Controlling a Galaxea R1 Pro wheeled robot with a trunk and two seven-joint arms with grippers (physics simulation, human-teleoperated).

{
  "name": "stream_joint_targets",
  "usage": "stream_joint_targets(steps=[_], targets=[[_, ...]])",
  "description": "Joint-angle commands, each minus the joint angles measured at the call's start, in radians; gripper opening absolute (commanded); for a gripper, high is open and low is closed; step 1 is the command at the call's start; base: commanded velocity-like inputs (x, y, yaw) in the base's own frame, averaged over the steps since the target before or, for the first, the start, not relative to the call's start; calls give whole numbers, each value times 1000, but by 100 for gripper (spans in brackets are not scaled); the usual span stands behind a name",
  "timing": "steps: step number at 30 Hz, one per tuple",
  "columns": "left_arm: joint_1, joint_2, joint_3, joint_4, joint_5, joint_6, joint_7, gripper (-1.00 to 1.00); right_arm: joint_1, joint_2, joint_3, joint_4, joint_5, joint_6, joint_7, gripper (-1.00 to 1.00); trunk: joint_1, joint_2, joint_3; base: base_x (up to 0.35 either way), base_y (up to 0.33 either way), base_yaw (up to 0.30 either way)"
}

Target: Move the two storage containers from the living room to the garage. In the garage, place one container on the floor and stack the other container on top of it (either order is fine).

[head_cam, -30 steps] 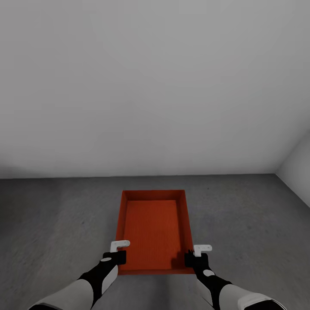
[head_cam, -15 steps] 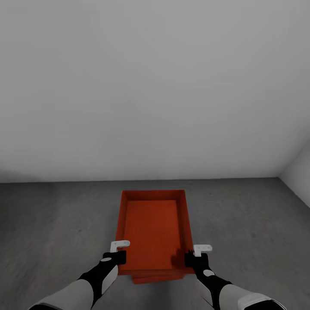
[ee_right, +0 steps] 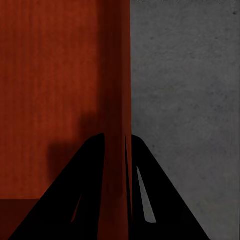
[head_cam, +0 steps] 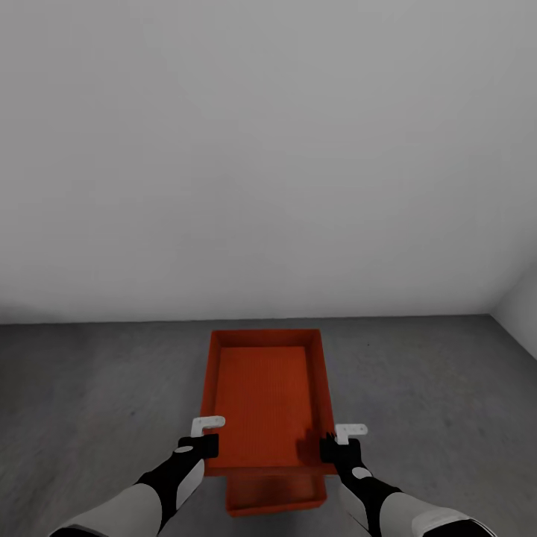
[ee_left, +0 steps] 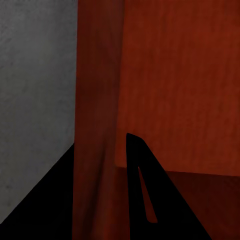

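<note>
In the head view I hold one red-orange storage container (head_cam: 267, 399) level above the dark grey concrete floor (head_cam: 89, 395). My left gripper (head_cam: 207, 446) is shut on its left wall near the close corner. My right gripper (head_cam: 329, 447) is shut on its right wall. The other storage container (head_cam: 276, 494) lies lower, its near end showing beneath the held one's front edge. The left wrist view has the held container's wall (ee_left: 97, 125) between my left gripper's (ee_left: 100, 200) fingers. In the right wrist view, the wall (ee_right: 116, 100) runs between my right gripper's (ee_right: 117, 195) fingers.
A plain white wall (head_cam: 268, 149) stands ahead, meeting the floor just beyond the container. A second white wall (head_cam: 522, 298) forms a corner at the far right. Bare concrete extends to both sides of the containers.
The whole view has shifted: the wall's foot sits lower in the picture. The second container has come into view under the near end of the held one. Both grippers keep their hold.
</note>
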Motion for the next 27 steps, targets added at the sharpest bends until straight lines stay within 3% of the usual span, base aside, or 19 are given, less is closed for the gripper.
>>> stream_joint_targets(steps=[1,27], targets=[[-1,18,13,-5,-9,-17,12,-100,-1,-13,-55,4,-32,-6,-1,-100,1,-1,-2,214,0,33],[-1,18,13,-6,-9,-17,12,-100,-1,-13,-55,4,-32,-6,-1,-100,1,-1,-40,23,0,66]])
